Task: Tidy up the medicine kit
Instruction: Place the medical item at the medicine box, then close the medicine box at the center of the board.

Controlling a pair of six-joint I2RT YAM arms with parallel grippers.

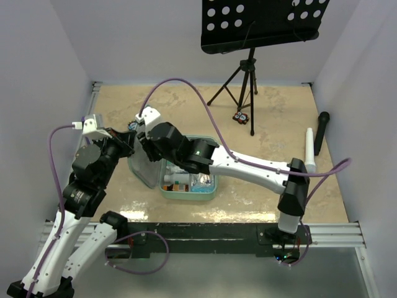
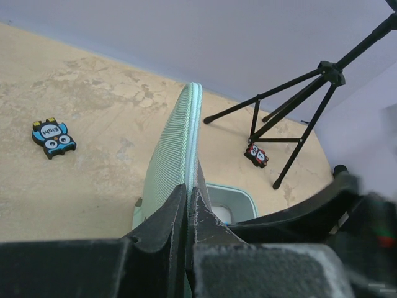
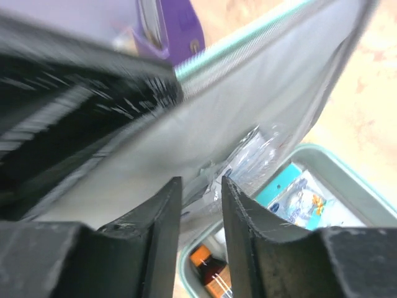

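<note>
1. As the left gripper (image 2: 188, 189) reached in from the left, its fingers were pressed together on the top edge of the lid (image 2: 177, 146).
2. Over the open case, the right gripper (image 3: 201, 183) hung with fingers apart, holding nothing, just beside the lid's grey inner face.
3. The medicine kit (image 1: 192, 197) sat left of centre on the tan table (image 1: 279, 124), its base flat, with packets (image 3: 298, 198) and an orange-topped bottle (image 3: 205, 261) inside.
4. Its lid stood nearly upright along the base's left side, running near to far, with the grey inside facing right.
</note>
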